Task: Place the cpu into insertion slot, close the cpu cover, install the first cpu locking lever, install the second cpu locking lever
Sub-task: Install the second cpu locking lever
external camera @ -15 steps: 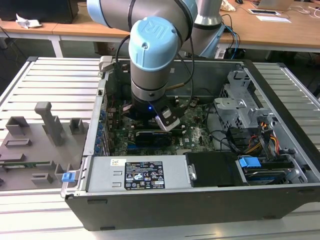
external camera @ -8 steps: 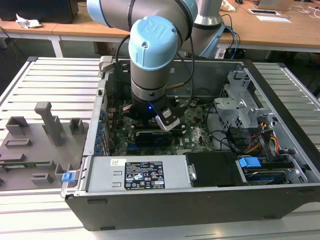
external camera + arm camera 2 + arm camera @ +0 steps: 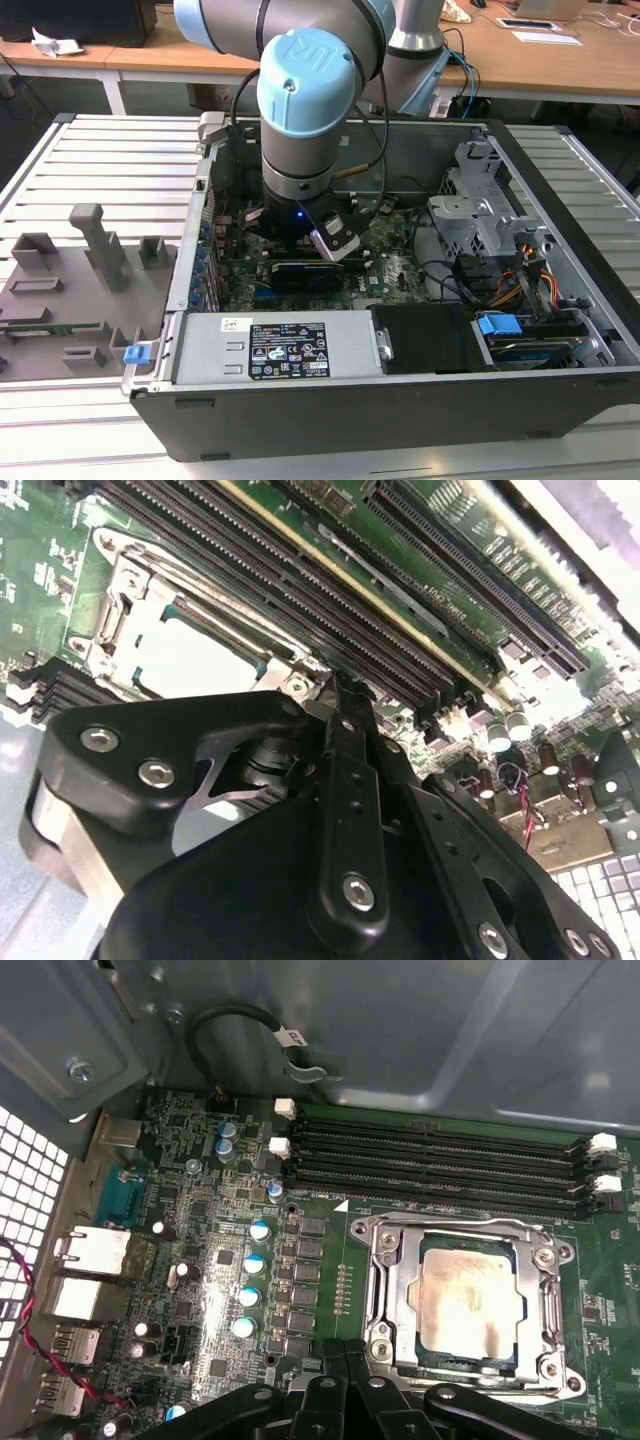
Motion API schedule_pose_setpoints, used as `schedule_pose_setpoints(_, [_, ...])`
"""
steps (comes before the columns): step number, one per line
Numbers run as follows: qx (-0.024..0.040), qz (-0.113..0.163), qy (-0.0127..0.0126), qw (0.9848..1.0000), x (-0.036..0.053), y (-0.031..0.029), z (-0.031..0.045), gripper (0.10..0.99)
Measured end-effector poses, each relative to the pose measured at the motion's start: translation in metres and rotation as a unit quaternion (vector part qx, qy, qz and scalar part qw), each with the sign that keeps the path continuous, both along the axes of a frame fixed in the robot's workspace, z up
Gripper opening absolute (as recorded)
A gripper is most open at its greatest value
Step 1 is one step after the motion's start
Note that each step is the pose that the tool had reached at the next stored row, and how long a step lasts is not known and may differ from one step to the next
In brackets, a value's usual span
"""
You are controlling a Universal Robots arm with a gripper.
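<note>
So the cpu (image 3: 468, 1305) is already sitting in the insertion slot (image 3: 392, 1305), lower right of the first wrist view, with the cpu cover (image 3: 545, 1300) down around it. The hand (image 3: 345, 1400) hovers just beside the socket edge, probably lining up on a lever. It's pinched shut, with nothing in it.
</note>
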State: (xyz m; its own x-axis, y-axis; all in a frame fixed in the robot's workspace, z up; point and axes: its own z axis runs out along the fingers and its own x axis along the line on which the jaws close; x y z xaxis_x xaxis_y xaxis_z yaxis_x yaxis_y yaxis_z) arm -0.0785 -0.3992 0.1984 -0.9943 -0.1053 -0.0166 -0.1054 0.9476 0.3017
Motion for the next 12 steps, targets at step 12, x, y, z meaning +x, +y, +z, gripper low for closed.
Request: schedule_pose_setpoints(12, [0.0006,0.000,0.0001,1.0000,0.0000,-0.0001,0.0126,0.106])
